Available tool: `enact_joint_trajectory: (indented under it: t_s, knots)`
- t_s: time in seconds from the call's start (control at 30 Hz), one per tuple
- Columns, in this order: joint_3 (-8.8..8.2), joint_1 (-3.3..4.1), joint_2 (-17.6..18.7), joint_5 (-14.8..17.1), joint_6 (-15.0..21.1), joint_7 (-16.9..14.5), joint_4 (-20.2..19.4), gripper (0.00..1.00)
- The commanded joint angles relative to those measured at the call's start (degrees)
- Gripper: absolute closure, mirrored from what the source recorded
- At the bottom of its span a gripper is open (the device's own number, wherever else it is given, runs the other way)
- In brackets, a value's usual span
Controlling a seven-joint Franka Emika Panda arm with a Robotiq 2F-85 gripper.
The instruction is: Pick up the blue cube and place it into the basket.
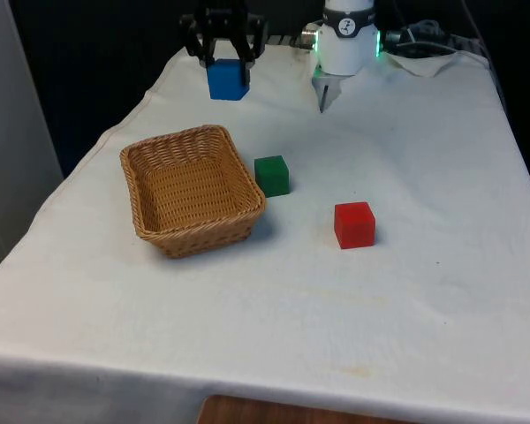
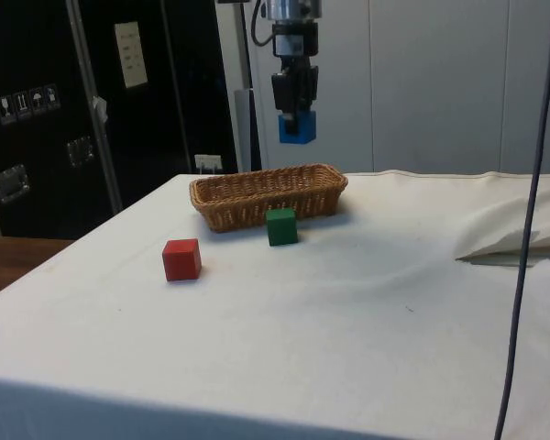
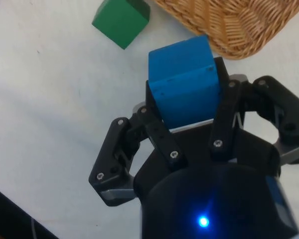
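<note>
Toward the table's middle, a red cube (image 1: 354,224) and a green cube (image 1: 272,175) are seen beside the basket (image 1: 159,155). Beyond, the blue cube (image 1: 227,79) is held aloft, clamped in the gripper (image 1: 223,64). Carrying is judged underway; a move over the basket, then release, is called for. Height is shown from the side, the grip at the wrist.

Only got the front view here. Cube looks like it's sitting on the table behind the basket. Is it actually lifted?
Observer: Lifted. In the side view the blue cube hangs in the gripper, well above the basket.
Operator: Grip solid?
Observer: The wrist view shows the fingers pressed against opposite cube faces.
Operator: Over the basket yet?
Observer: From the wrist view, no: the basket rim lies just ahead of the cube, with cloth beneath it and the green cube off to one side.
</note>
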Motion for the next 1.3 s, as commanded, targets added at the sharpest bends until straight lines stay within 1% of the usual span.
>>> enact_joint_trajectory:
  t_s: [0.0, 0.07, 0.1, 0.33, 0.37, 0.4, 0.67, 0.7, 0.73, 0.87, 0.9, 0.93, 0.97, 1.0, 1.13, 1.23, 1.27]
  knots:
    - [-0.06, -0.06, 0.46, 0.57, 0.4, 0.11, 0.4, 0.98]
    - [-0.11, 0.0, 0.34, 0.23, 0.17, 0.23, 0.34, 0.98]
    - [-0.17, -0.11, 1.15, 0.92, 0.69, 0.4, 0.92, 0.98]
    - [-0.46, -0.11, 3.27, 1.49, 1.66, 1.43, 2.35, 0.98]
    - [-0.57, 0.0, 2.98, 0.8, 1.32, 1.6, 2.18, 0.98]
    - [-0.52, -0.11, 3.55, 1.55, 1.78, 1.6, 2.52, 0.98]
    - [-0.97, -0.17, 6.19, 2.46, 2.98, 2.81, 3.78, 0.98]
    - [-1.03, -0.06, 5.73, 1.83, 2.41, 2.75, 3.61, 0.98]
    - [-0.97, -0.23, 6.47, 2.58, 3.21, 2.92, 3.9, 0.98]
    - [-1.15, -0.29, 8.19, 3.5, 4.7, 3.27, 4.41, 0.98]
    - [-1.15, -0.29, 8.19, 3.5, 4.7, 3.27, 4.41, 0.98]
    - [-1.26, -0.29, 8.94, 3.9, 5.1, 3.38, 4.81, 0.98]
    - [-1.43, -0.06, 8.54, 3.21, 4.81, 3.44, 4.47, 0.98]
    - [-1.32, -0.23, 9.34, 4.01, 5.21, 3.44, 5.04, 0.98]
    - [-1.38, -0.23, 10.49, 4.81, 5.73, 3.61, 5.56, 0.98]
    - [-1.43, -0.4, 11.63, 5.56, 5.61, 3.5, 6.59, 0.98]
    - [-1.6, -0.11, 11.23, 4.93, 5.67, 3.67, 6.07, 0.98]
